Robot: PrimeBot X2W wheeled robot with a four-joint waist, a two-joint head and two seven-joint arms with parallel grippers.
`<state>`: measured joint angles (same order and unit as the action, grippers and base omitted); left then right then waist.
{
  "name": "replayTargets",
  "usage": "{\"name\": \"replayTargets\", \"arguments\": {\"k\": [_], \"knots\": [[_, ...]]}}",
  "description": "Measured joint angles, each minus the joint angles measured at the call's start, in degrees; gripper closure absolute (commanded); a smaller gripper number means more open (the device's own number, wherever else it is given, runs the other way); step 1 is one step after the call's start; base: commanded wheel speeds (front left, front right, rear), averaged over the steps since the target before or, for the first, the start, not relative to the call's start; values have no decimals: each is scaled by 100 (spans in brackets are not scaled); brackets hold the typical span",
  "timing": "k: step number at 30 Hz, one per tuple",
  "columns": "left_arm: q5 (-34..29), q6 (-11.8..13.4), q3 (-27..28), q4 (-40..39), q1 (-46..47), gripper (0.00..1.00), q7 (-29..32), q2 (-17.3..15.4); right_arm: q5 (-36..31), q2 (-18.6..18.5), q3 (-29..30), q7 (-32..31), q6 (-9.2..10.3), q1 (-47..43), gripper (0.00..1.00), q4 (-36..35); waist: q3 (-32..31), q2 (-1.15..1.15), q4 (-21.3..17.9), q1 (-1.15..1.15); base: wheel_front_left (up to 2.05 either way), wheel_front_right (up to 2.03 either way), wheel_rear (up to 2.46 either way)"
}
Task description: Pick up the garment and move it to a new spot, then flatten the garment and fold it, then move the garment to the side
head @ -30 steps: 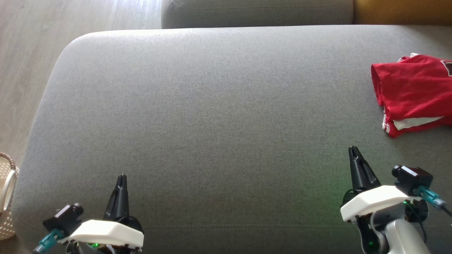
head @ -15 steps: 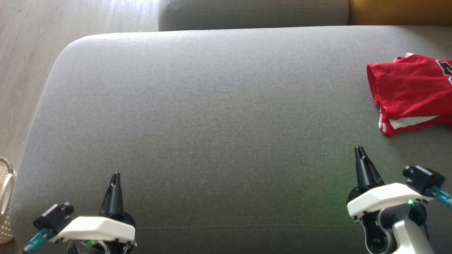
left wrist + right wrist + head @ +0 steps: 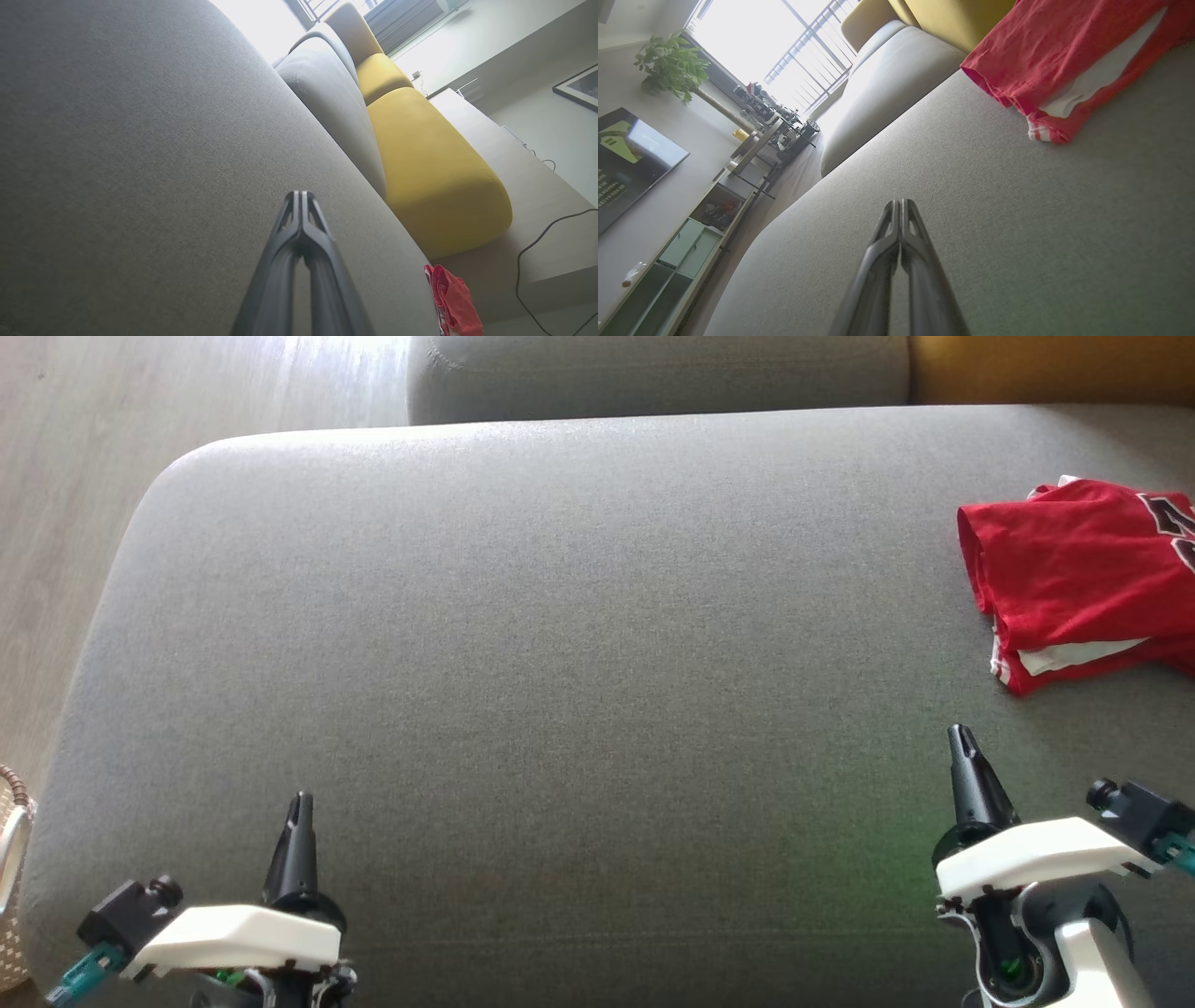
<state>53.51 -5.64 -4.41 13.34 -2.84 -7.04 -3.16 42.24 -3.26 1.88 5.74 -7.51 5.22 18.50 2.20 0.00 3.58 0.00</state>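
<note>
The left pincer [image 3: 299, 801] has its two dark fingers pressed together, holding nothing, poised over the near left part of the grey sofa seat [image 3: 560, 663]. The right pincer [image 3: 960, 733] is likewise closed tight and empty, over the near right part of the seat. A woven basket [image 3: 11, 896] stands on the floor at the seat's left end; its contents cannot be made out. The garment [image 3: 1074, 579], red with white trim and dark lettering, lies folded in a loose bundle at the seat's right side, apart from the right pincer.
</note>
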Motion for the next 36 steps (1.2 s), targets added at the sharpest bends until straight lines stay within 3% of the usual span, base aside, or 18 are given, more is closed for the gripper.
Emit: {"name": "replayTargets", "arguments": {"k": [36], "knots": [[1983,-67,342,125,277,100,592,-9,2452,25,302,-602,1,-4,100,-104,-101,0,-179,0,0,0,0]]}}
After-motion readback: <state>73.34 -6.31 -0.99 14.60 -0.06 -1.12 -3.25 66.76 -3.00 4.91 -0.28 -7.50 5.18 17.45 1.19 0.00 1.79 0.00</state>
